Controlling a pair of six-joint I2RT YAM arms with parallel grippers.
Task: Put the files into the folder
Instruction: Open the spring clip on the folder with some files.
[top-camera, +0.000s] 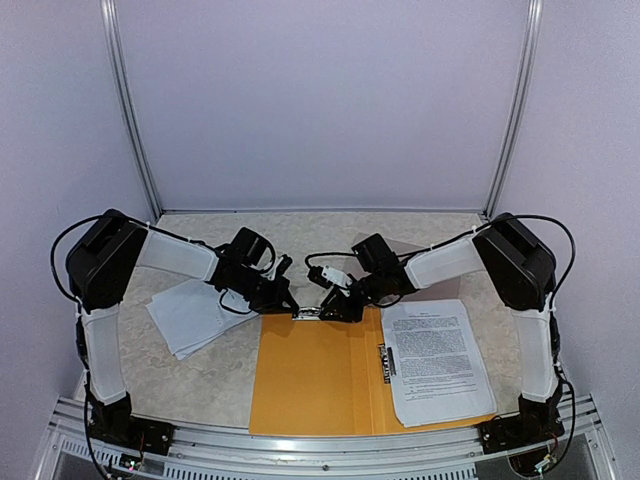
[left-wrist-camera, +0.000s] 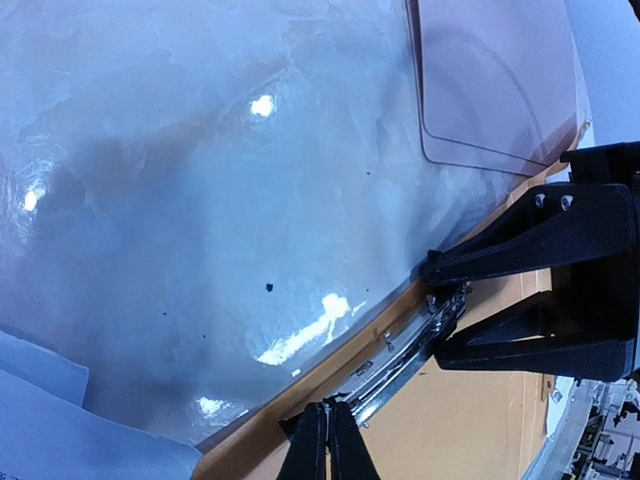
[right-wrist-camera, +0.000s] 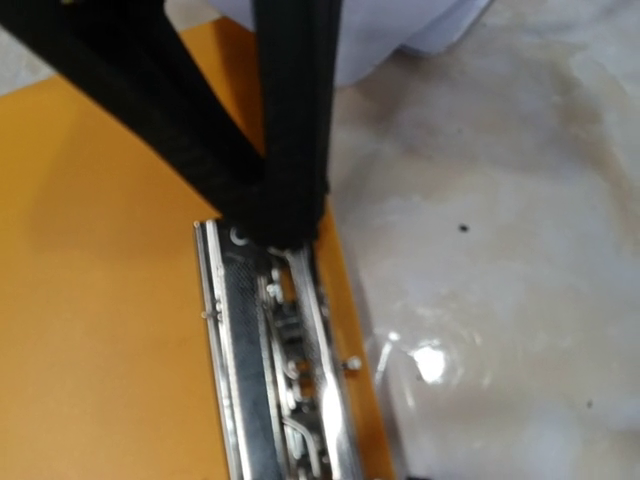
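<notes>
Two arms meet at the metal clip on the far edge of the open orange folder. The left gripper, fingers pressed together, sets its tip against the clip, while the right gripper appears clamped on the clip's other end. One printed file sheet lies across the folder's right flap, and a loose stack of files sits just left of the folder. Such paper is likely light, limp and slick, best pinched at a free edge or corner. Beyond the folder are a glossy marbled table, a translucent taupe cover and plain pale walls.
</notes>
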